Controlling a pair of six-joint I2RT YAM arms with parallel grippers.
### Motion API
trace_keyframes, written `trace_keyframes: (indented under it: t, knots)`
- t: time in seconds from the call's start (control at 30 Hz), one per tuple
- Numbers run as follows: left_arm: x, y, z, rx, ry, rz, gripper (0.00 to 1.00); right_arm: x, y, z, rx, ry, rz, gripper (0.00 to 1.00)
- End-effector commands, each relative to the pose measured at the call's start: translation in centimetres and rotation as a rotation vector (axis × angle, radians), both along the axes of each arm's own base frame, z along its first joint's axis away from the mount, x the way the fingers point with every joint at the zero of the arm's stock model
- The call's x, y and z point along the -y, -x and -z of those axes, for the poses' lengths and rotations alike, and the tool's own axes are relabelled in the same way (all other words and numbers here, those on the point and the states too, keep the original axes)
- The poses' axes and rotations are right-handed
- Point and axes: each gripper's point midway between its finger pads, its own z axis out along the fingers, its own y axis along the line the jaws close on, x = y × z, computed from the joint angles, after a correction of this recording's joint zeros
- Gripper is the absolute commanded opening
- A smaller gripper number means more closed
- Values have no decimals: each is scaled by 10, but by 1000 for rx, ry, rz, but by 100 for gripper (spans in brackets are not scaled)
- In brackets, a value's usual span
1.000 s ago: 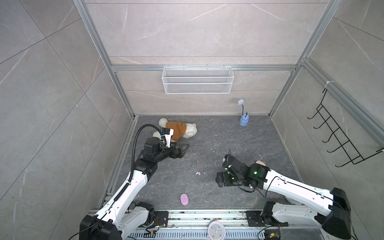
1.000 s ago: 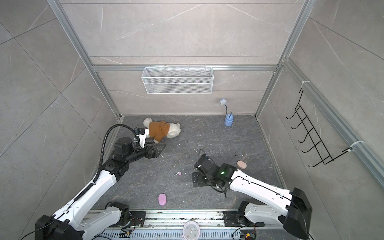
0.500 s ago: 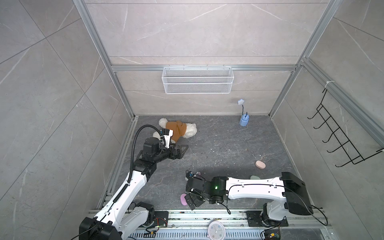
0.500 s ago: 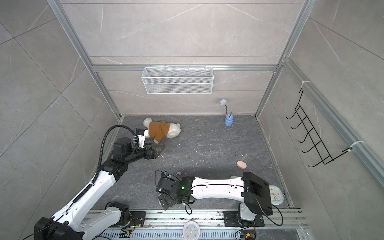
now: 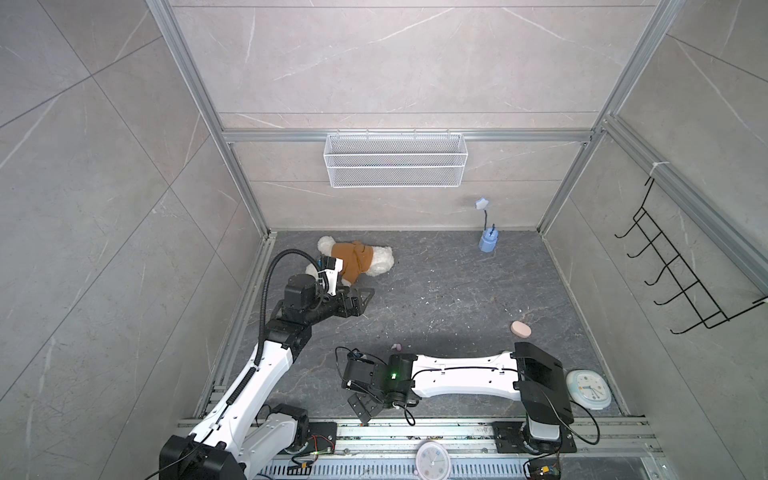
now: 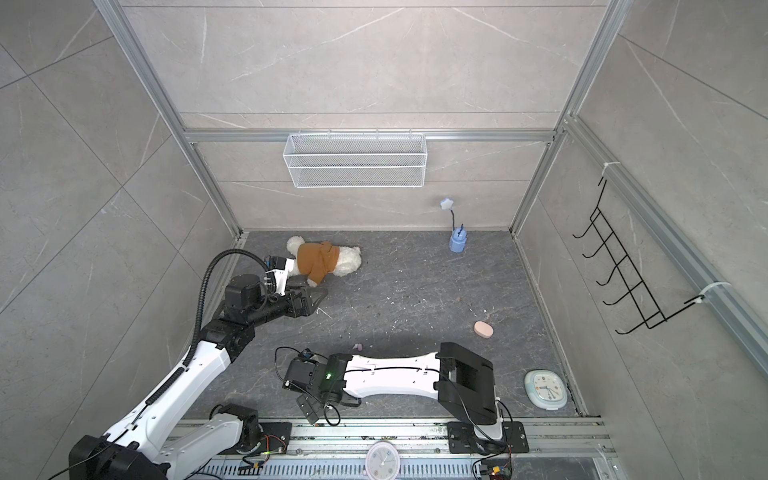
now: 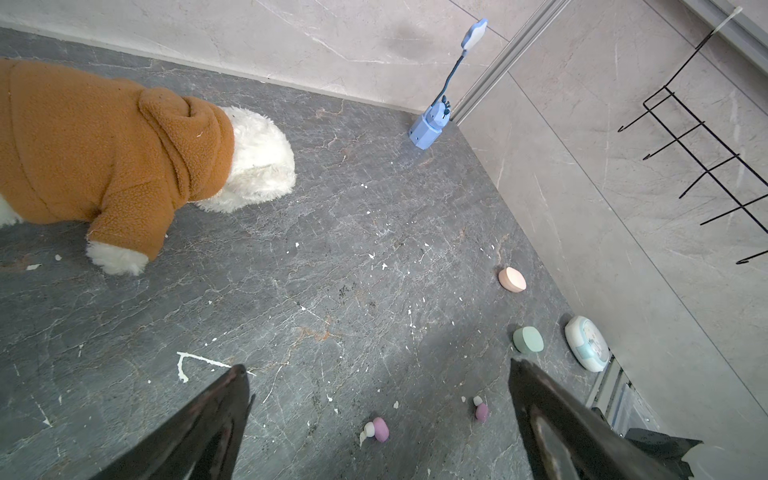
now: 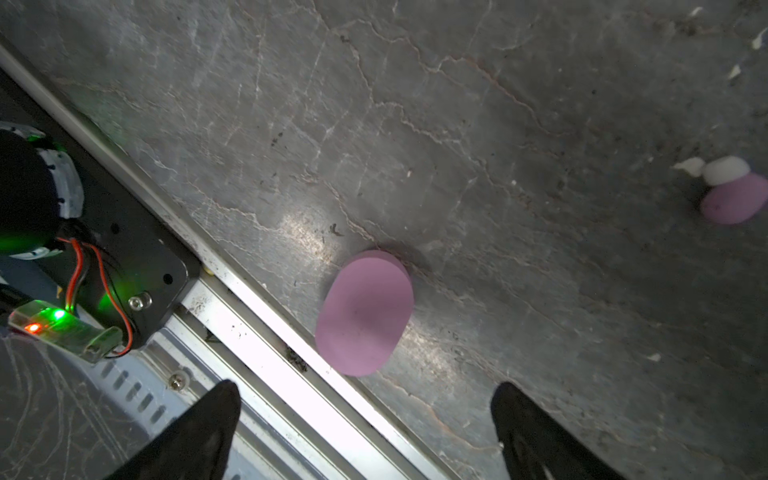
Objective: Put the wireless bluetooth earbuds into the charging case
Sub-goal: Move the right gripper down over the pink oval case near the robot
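The right tool [image 8: 365,388] stands wide open and empty, the lilac charging case [image 8: 365,313] lying flat on the surface [image 8: 498,124] just ahead of its tips, untouched. A metal rail [image 8: 257,316] runs right beside the case. One lilac earbud [image 8: 733,199] with a white tip lies near the case but apart from it. The left tool [image 7: 378,366], equally wide open and holding nothing, is well apart from the case
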Motion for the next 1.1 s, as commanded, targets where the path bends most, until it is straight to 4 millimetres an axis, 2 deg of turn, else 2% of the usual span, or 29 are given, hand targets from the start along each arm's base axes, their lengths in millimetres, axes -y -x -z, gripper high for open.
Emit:
trace_keyframes:
  t: [0.0, 0.43, 0.57, 0.73, 1.07]
  knots:
    - [1, -1, -14, 16, 32, 17, 100, 13, 3, 15, 18, 106, -35, 97]
    - [1, -3, -14, 6, 52, 29, 100, 6, -4, 37, 61, 181, -58, 97]
    - [2, -2, -14, 5, 53, 31, 100, 10, -10, 41, 85, 217, -44, 99]
    - [3, -1, -13, 3, 58, 40, 100, 31, -22, 43, 113, 284, -16, 100]
    - [5, -2, -14, 2, 63, 48, 100, 64, -46, 29, 148, 315, 48, 100]
